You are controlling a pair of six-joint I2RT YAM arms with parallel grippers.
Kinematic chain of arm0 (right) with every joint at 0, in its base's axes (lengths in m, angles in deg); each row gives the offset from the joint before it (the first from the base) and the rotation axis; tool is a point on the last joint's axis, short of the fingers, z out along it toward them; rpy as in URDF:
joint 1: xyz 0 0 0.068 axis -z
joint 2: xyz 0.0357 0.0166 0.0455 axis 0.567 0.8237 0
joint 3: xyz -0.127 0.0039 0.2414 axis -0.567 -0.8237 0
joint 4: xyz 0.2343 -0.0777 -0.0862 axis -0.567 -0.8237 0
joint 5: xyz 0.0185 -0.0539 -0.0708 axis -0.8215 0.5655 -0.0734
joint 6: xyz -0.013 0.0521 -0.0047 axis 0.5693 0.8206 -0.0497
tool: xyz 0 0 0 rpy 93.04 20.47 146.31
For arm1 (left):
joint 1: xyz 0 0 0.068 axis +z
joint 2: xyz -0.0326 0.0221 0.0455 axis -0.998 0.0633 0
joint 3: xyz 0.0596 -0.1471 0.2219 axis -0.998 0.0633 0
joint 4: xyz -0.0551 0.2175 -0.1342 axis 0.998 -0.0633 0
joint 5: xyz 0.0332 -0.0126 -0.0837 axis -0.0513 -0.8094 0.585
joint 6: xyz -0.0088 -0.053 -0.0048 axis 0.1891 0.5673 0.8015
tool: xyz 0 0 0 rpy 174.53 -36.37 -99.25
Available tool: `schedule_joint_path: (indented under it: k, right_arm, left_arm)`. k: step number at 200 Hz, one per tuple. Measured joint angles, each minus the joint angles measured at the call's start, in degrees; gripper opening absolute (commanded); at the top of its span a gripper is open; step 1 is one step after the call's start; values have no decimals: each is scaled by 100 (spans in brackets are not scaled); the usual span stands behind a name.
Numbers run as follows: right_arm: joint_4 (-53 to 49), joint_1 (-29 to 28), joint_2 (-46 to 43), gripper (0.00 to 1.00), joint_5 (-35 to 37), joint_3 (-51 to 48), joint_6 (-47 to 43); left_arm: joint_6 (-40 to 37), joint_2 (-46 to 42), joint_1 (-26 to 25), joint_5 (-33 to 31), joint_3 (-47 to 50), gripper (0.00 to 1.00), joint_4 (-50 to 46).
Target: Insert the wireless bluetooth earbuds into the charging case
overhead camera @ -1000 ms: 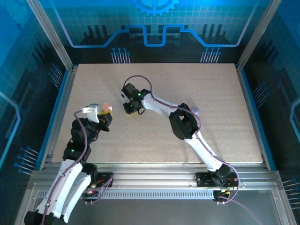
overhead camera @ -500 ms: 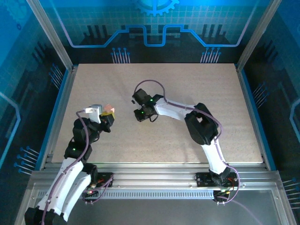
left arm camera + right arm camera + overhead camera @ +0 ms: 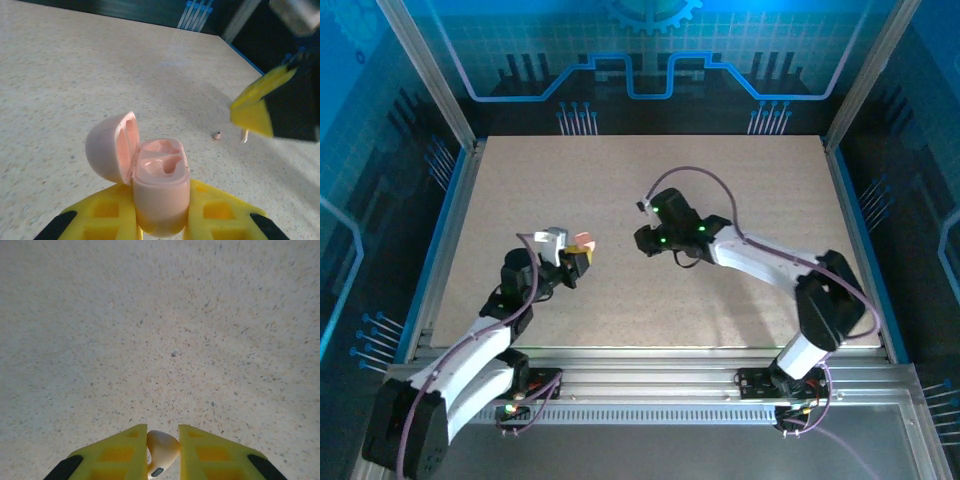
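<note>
My left gripper (image 3: 161, 191) is shut on the charging case (image 3: 159, 187), a pale pink case held upright with its lid (image 3: 107, 150) swung open to the left. Both moulded wells look empty. In the top view the case (image 3: 584, 241) sits at the tip of the left gripper (image 3: 577, 258), left of centre. My right gripper (image 3: 163, 434) is shut on one earbud (image 3: 162, 452), a pale cream piece, above bare table. The right gripper (image 3: 643, 240) hangs a short way right of the case. Its yellow finger (image 3: 252, 107) shows beyond the case, with a white stem (image 3: 244, 135) hanging below it.
A tiny pale bit (image 3: 216, 135) lies on the speckled table (image 3: 740, 180) beyond the case, too small to identify. The table is bounded by metal rails (image 3: 650, 352) in front and blue walls at the sides and back.
Both grippers have moved to the right, the left carrying the open case, the right carrying the earbud. The right arm has stretched out higher and flatter.
</note>
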Motion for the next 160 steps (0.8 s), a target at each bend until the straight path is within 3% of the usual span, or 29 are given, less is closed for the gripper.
schedule_joint_path:
  k: [82,160]
  right_arm:
    - [264,260,-1777,20,-754,-645,-852]
    - [474,236,-2332,21,-1370,-990,-1493]
  left_arm:
    - [-796,1493,-723,870,-428,13,1539]
    - [-1788,1646,-1270,1469,-999,12,1744]
